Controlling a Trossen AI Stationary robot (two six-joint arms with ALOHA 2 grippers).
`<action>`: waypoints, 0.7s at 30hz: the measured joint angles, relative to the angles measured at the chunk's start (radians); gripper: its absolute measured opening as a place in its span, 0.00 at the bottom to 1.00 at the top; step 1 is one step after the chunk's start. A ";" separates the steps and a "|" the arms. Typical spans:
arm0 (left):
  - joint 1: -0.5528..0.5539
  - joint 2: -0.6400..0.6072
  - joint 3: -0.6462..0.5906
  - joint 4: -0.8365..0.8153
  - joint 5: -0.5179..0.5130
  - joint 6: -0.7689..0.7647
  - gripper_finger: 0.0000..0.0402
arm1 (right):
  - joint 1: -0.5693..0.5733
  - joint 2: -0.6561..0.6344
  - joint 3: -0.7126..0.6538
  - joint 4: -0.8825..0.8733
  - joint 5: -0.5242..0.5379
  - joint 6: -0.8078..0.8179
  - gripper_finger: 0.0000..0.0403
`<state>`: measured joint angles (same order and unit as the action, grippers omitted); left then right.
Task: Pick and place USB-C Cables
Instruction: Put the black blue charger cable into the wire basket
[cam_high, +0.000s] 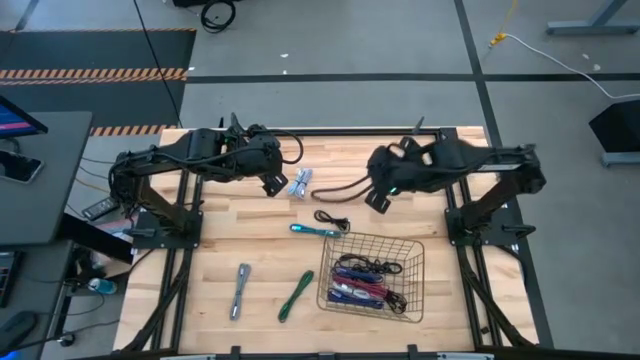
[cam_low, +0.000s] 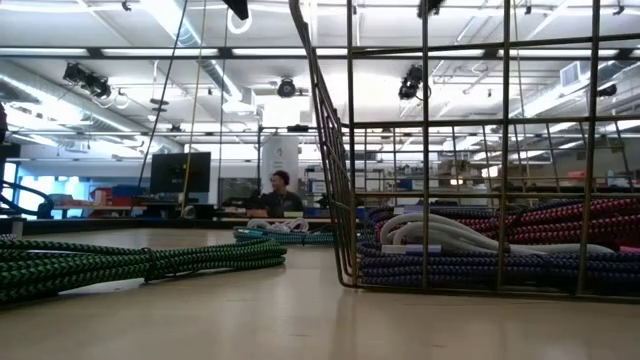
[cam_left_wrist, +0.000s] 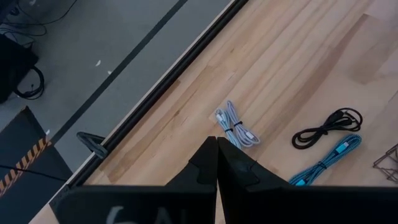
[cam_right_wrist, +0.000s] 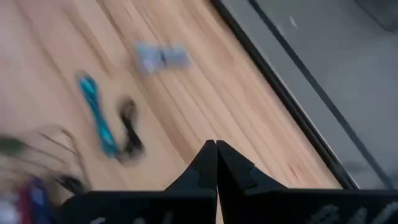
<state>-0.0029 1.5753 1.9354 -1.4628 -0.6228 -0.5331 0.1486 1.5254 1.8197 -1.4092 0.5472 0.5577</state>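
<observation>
Surface: you had a light wood table (cam_high: 250, 240) with a dark frame, filling the lower middle of the high view.
Room: grey floor above the table in the high view; striped hazard tape at upper left; a desk at far left. In the low view, a big workshop with ceiling lights and a person (cam_low: 279, 195) seated at centre.
Basket: bronze wire basket (cam_high: 412, 250) at lower right of centre, holding red, purple and black cables (cam_high: 362, 283).
Loose cables: silver-white bundle (cam_high: 300, 183) near top centre; black coil (cam_high: 331, 220) just below it; teal cable (cam_high: 315, 231) beside the coil; grey cable (cam_high: 240, 290) and green cable (cam_high: 296, 296) at lower centre-left.
Left gripper (cam_high: 272, 186): your fingers were pressed together, empty, just left of the silver-white bundle.
Right gripper (cam_high: 377, 201): fingers together, empty, above the basket, right of the black coil.
In the way: basket mesh filled the right half of the low view; green cable lay across its lower left.
</observation>
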 joint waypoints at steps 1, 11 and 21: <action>0.000 0.000 0.000 0.000 0.000 0.000 0.01 | 0.000 -0.014 0.000 0.038 -0.010 -0.030 0.00; 0.037 0.009 -0.044 -0.005 -0.001 -0.004 0.01 | 0.061 -0.128 -0.001 0.298 -0.030 -0.198 0.00; 0.113 0.008 -0.473 0.289 0.272 -0.136 0.01 | 0.165 -0.229 -0.001 0.482 -0.032 -0.331 0.00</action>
<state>0.1102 1.5837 1.4623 -1.1742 -0.3504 -0.6694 0.3133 1.2965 1.8183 -0.9273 0.5151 0.2265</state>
